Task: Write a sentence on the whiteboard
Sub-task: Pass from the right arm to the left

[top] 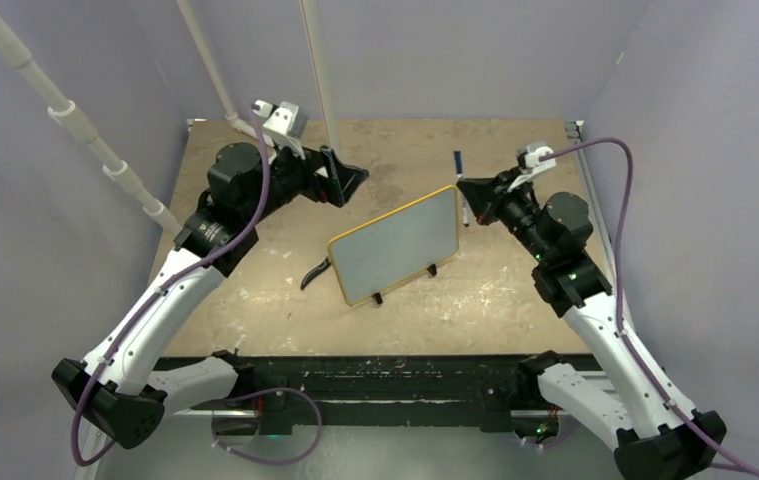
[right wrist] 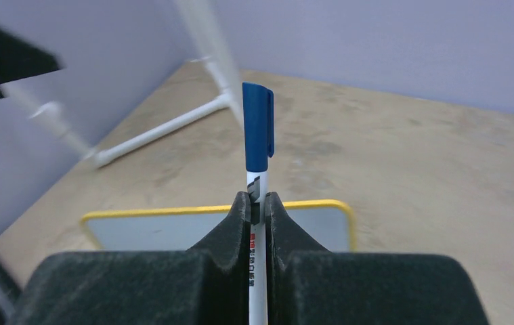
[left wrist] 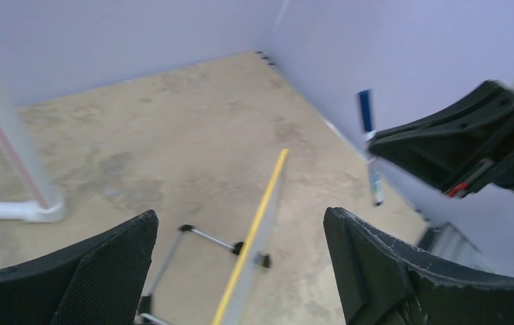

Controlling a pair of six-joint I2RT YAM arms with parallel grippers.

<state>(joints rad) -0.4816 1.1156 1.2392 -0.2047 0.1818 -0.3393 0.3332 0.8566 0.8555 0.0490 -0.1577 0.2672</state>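
On the table (top: 275, 295), tilted whiteboard (top: 395, 243), right end effector (top: 466, 190) clamping capped marker (top: 459, 165)

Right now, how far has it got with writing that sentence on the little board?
Done: the marker is off the table, clamped in the right jaws by the far right corner of the whiteboard. In hand: positioning; the left jaws hang open behind the board, gripping nothing. Left: all the writing; the board's face shows no lettering, and a blue cap sits on the marker's upper end.
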